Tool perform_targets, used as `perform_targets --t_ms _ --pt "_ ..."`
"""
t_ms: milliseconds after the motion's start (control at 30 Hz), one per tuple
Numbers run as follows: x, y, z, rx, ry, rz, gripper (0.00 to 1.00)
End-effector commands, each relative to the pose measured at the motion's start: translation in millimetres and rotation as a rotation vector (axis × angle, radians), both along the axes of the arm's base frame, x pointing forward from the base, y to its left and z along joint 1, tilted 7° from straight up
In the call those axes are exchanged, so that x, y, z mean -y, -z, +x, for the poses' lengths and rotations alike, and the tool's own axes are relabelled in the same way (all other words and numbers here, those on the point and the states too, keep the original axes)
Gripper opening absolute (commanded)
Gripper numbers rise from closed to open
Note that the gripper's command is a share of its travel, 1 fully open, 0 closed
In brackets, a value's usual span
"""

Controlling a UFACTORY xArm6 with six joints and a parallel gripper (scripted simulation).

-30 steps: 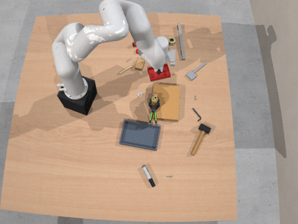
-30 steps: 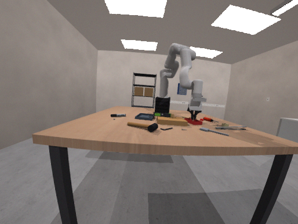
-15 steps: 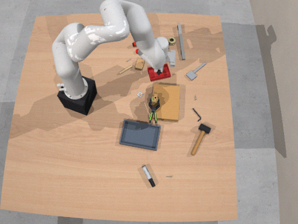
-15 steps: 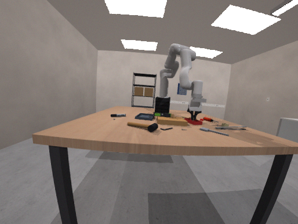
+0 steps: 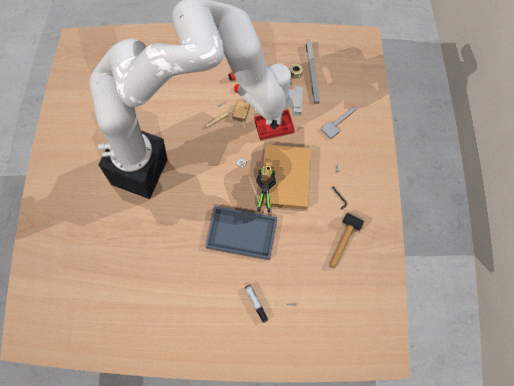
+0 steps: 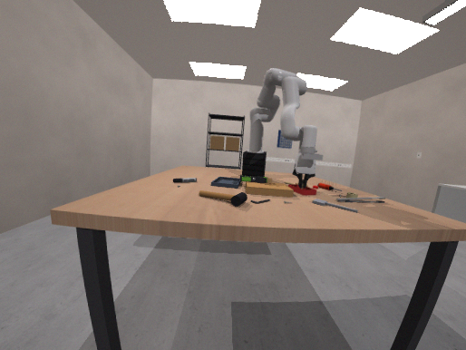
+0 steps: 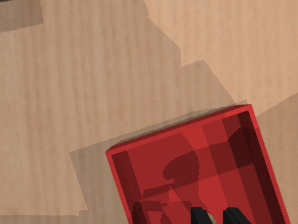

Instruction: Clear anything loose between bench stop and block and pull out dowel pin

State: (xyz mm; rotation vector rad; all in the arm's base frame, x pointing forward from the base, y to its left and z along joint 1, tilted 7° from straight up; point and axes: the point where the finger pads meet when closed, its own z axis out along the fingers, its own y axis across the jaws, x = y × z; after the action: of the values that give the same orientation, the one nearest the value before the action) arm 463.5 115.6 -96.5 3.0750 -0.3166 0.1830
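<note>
My gripper (image 5: 274,122) hangs low over a red tray (image 5: 277,128) behind the bench board (image 5: 287,175). In the wrist view its dark fingertips are shut on a small pale piece. Only a sliver of the piece shows, and I cannot tell what it is. The red tray (image 7: 200,170) fills the lower right of that view. The small wooden block (image 5: 268,172) sits at the board's left edge, with the black and green spring clamp (image 5: 265,192) on it. The block's hole and pin are too small to make out. The gripper (image 6: 303,183) also shows in the side view.
A blue-grey tray (image 5: 242,232) lies in front of the board. A hammer (image 5: 346,239) and a hex key (image 5: 340,197) lie to its right, and a washer (image 5: 241,162) to the board's left. A wooden rod (image 5: 216,120), a second wooden block (image 5: 241,110) and a steel bar (image 5: 312,71) lie at the back. A marker (image 5: 256,302) lies near the front.
</note>
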Motion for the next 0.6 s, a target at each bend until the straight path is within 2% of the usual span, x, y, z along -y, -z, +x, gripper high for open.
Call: perform_targets --t_ms 0,133,167,567 --pt "-0.6 -1.5 1.7 0.004 0.000 0.001 0.00" --pt "-0.6 -1.5 1.7 0.004 0.000 0.001 0.00" --pt "-0.6 -1.5 1.7 0.004 0.000 0.001 0.28" --pt "-0.6 -1.5 1.7 0.004 0.000 0.001 0.28"
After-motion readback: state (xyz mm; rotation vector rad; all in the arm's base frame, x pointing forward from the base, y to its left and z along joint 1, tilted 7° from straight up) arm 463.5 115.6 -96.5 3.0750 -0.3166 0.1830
